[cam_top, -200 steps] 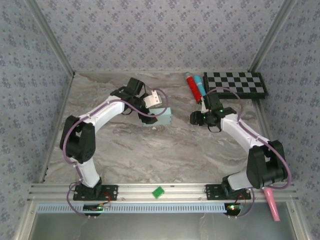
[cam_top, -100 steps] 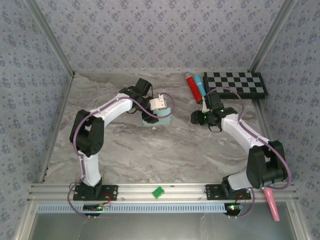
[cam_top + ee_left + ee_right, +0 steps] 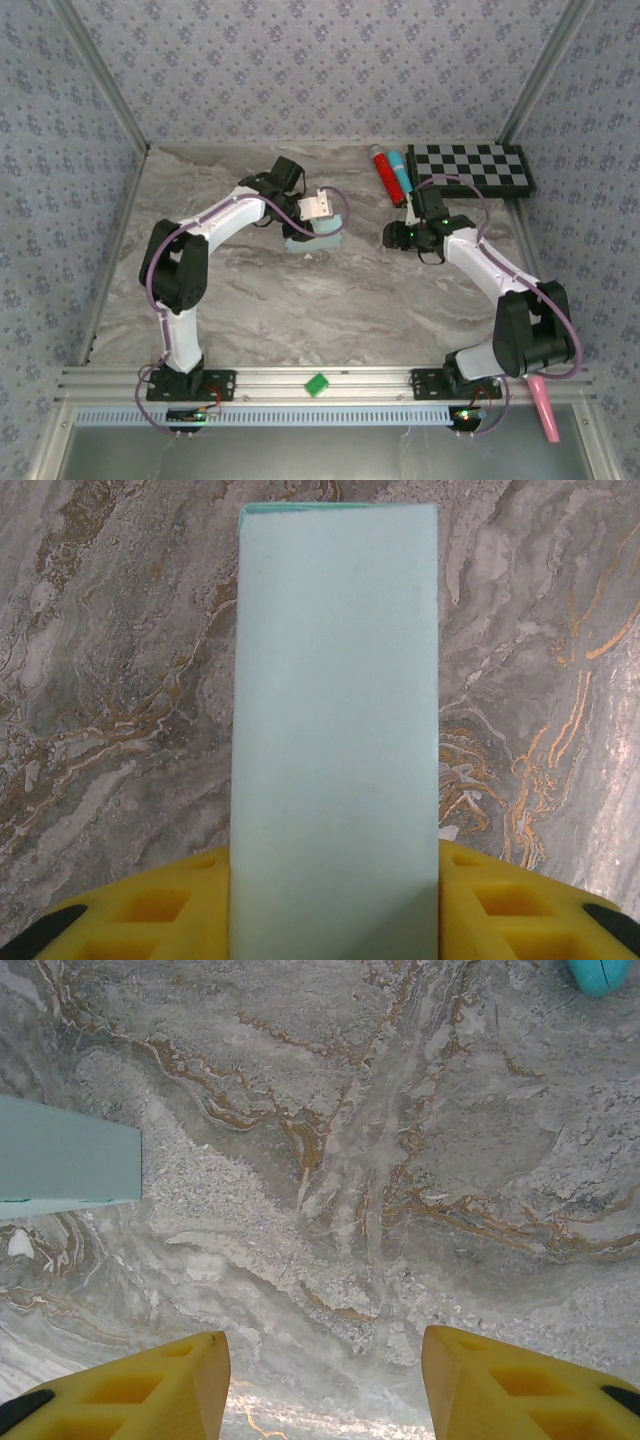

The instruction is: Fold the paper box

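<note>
Paper box (image 3: 335,710): pale aqua, folded into a closed rectangular block, resting on the marbled surface (image 3: 300,310) left of centre, toward the far side.

Left gripper (image 3: 335,900): straddles the box's near end. A yellow finger (image 3: 160,910) lies flush against each long side with no gap showing, so it is clamped on the box.

Right gripper (image 3: 325,1380): jaws spread, nothing between them, hanging over bare surface well to the right of the box. One end of the box shows at the left edge of the right wrist view.
</note>
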